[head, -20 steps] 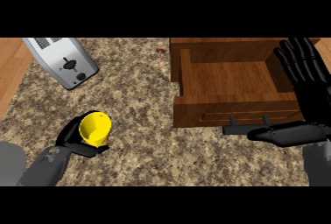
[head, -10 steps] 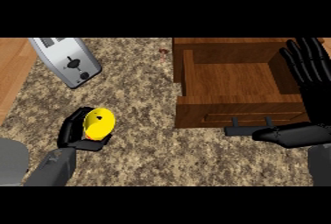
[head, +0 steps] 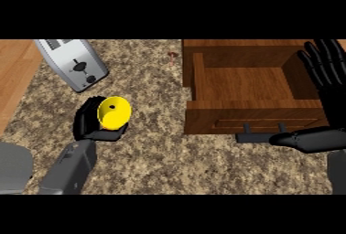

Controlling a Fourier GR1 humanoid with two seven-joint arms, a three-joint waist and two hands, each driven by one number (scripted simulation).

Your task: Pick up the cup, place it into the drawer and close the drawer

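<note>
Landmark: open wooden drawer (head: 246,84), upper right of the granite worktop (head: 169,155), pulled out, inside bare wood. Dark handle on the drawer front, facing the near edge.

Left hand (head: 91,123), well to the left of the drawer, fingers and thumb curled round the yellow cup (head: 113,112). Cup sits in that hand, upright, so the open top with a small dark spot inside shows toward the camera. Cup is outside the drawer, well apart from it, level with the drawer front. Can't tell whether the cup touches the worktop or is lifted. Grey left forearm runs down from the hand to the lower left edge.

Right hand (head: 326,64) is at the drawer's right side, fingers straight and spread, pointing up, overlapping the drawer's right wall in the view; holds nothing. Thumb sticks out leftward just below the drawer front, tip near the right end of the handle; contact not clear.

Silver toaster (head: 73,64) stands well left of the drawer, at the top left, above the cup hand, angled, slots toward the top edge. Small reddish speck on the worktop just left of the drawer's back corner, too small to identify. Wooden strip along the far left edge, beyond the toaster.
</note>
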